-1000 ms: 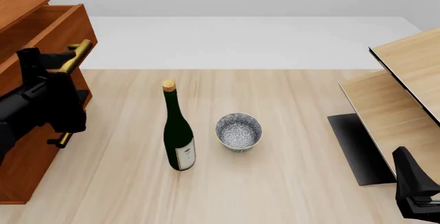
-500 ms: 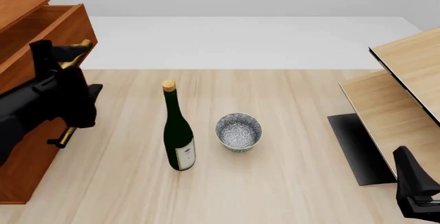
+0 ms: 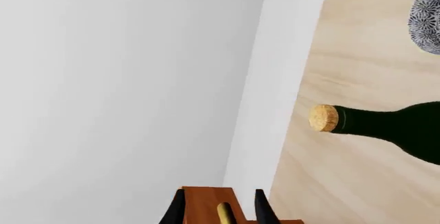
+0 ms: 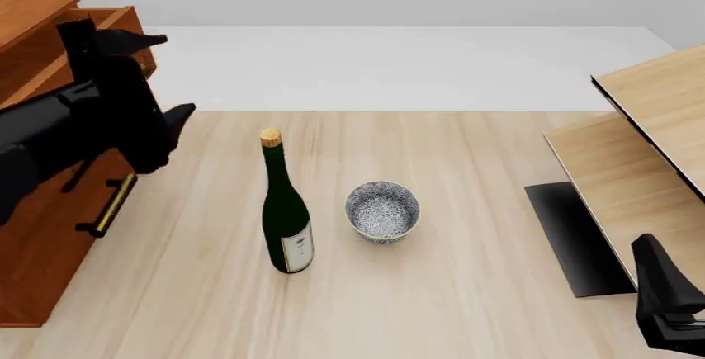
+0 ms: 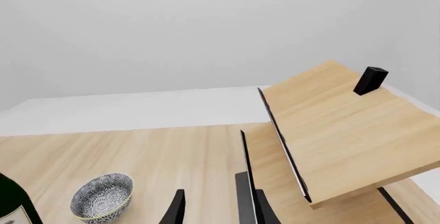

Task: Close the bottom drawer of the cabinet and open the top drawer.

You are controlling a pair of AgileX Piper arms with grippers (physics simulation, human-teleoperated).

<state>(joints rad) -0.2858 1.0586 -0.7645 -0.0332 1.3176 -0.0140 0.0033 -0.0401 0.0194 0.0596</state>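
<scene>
I have the left gripper [image 4: 138,41] up at the front of the top drawer [image 4: 78,37] of the cabinet [image 4: 44,235], which stands at the left edge of the counter [image 4: 441,293]. That drawer is pulled out, its inside showing. In the left wrist view the two fingertips [image 3: 177,209] stand spread on either side of the brass handle [image 3: 225,213], not pinching it. Lower on the cabinet front I see another brass bar handle [image 4: 111,205]; I cannot tell the bottom drawer's position. A wine bottle [image 4: 286,214] and patterned bowl [image 4: 382,210] stand mid-counter. The right gripper [image 5: 216,211] hangs spread near the pale wood furniture [image 4: 645,153].
</scene>
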